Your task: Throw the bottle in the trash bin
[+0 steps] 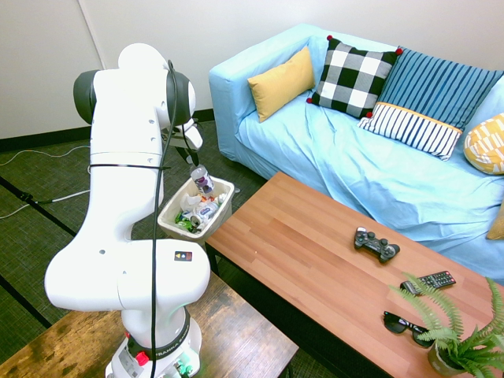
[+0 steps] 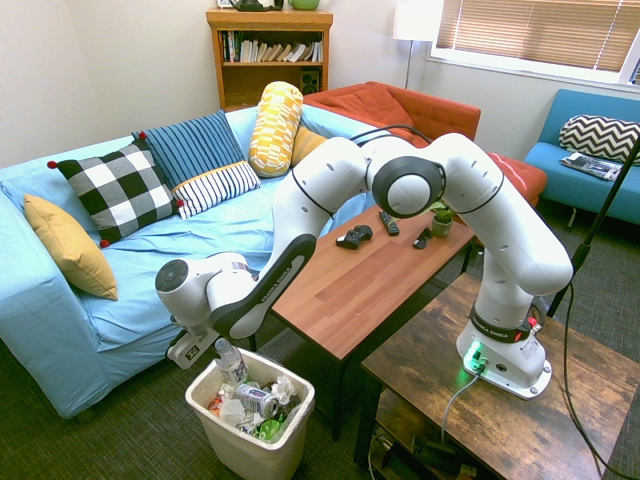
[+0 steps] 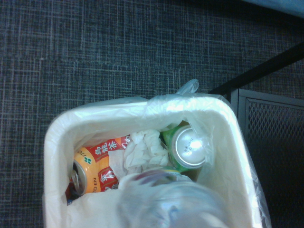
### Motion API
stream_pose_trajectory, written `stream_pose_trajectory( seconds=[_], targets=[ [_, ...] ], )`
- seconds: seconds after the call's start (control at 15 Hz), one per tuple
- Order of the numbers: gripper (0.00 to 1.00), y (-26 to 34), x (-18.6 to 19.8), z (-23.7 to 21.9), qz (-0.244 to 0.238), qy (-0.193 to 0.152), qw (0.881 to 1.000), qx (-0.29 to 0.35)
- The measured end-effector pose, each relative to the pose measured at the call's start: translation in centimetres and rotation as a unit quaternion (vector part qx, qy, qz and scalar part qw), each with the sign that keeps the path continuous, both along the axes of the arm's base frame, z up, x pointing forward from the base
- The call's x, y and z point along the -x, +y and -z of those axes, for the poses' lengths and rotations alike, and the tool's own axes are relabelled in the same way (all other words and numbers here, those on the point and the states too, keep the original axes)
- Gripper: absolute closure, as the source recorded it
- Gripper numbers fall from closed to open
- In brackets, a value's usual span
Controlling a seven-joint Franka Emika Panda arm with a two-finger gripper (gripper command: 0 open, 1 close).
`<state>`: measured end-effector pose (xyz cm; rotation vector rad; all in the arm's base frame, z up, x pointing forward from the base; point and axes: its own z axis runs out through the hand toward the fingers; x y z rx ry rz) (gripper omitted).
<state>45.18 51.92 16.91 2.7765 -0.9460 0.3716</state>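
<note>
The bottle (image 1: 202,181), small and clear with a dark label band, hangs tilted just over the open top of the trash bin (image 1: 168,217). My gripper (image 1: 194,157) sits right above it, and its fingers look shut on the bottle's upper end. In the second exterior view the bottle (image 2: 231,362) is at the rim of the white bin (image 2: 250,450), under the gripper (image 2: 205,345). The wrist view looks straight down into the bin (image 3: 57,137), with the bottle (image 3: 171,202) a blurred clear shape close to the camera.
The bin holds an orange can (image 3: 90,171), a green can (image 3: 189,147) and crumpled paper (image 3: 142,152). A long wooden coffee table (image 1: 315,260) stands beside it, carrying a game controller (image 1: 376,244), remote (image 1: 428,280), sunglasses (image 1: 405,324) and fern (image 1: 465,339). A blue sofa (image 1: 378,173) lies behind.
</note>
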Motion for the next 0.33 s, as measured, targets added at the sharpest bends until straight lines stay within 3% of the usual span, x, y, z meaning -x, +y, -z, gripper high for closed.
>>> stream_pose_trajectory(
  seconds=[0.33],
  targets=[
    [0.0,-0.13,0.1,-0.73,0.0,-0.007,1.0,0.005]
  ],
)
